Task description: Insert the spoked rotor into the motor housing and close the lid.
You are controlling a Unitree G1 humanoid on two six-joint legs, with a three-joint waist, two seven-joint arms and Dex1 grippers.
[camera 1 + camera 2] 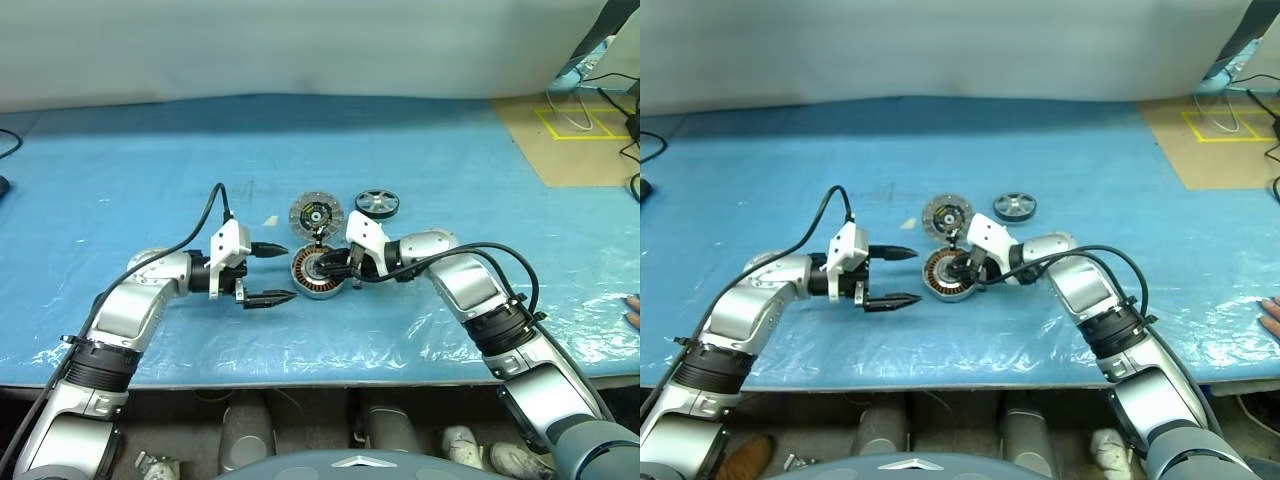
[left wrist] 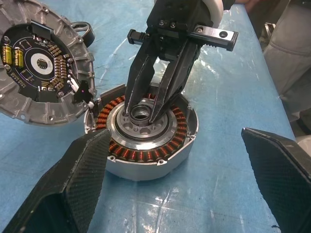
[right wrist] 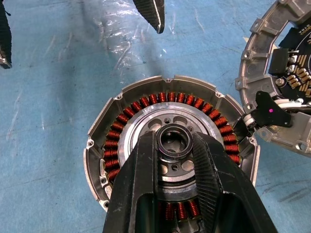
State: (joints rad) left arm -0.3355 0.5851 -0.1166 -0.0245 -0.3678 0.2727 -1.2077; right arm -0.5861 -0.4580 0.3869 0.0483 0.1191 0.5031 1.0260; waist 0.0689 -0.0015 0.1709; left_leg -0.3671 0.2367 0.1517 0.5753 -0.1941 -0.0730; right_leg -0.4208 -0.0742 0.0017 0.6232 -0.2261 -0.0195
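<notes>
Blue plastic sheeting covers the worktop (image 1: pixel 120 200). Nearest, the left gripper (image 1: pixel 275 273) hangs with jaws wide, empty, just beside the motor housing (image 1: pixel 313 285). The right gripper (image 3: pixel 176 145) partly hides the housing's windings, its jaws narrow around the central hub ring. Behind lies the lid (image 1: pixel 316 212), circuit side up; farther right, the spoked rotor (image 1: pixel 377 203).

My left claw (image 1: pixel 273 273) spread wide just beside the motor housing (image 1: pixel 318 273) on the blue bench (image 1: pixel 150 180), my right claw (image 1: pixel 328 268) dipped into its hub, lid (image 1: pixel 316 213) just behind, spoked rotor (image 1: pixel 377 203) beside that.
</notes>
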